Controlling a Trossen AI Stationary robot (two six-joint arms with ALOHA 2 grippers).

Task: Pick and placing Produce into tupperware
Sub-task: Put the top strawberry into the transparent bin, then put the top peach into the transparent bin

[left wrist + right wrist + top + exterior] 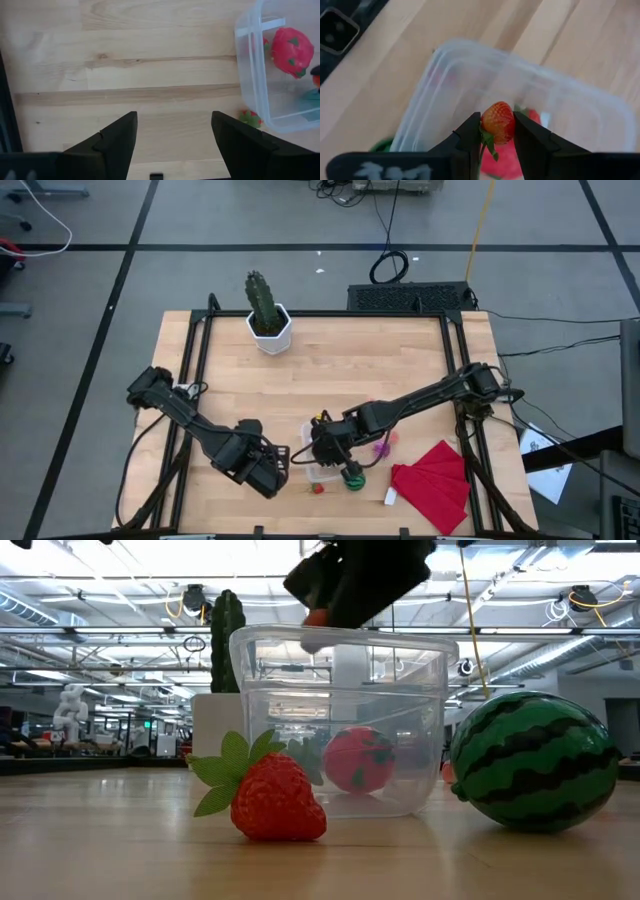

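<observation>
Your right gripper (497,131) holds a small orange-red strawberry (498,121) over the tupperware (340,720), where two red pieces (358,758) already lie. Left gripper (172,137) waits open beside it. A strawberry (272,795) and watermelon (532,762) remain on the counter (340,370).

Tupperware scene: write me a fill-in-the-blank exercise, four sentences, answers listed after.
1. The right gripper holds a small ____ between its jaws, above the tupperware.
2. Already inside the tupperware lie two ____ pieces of produce.
3. In the low view, the striped green ____ sits on the table beside the tupperware.
4. The left gripper holds nothing; its jaws are ____.

Answers: strawberry; red; watermelon; open
</observation>
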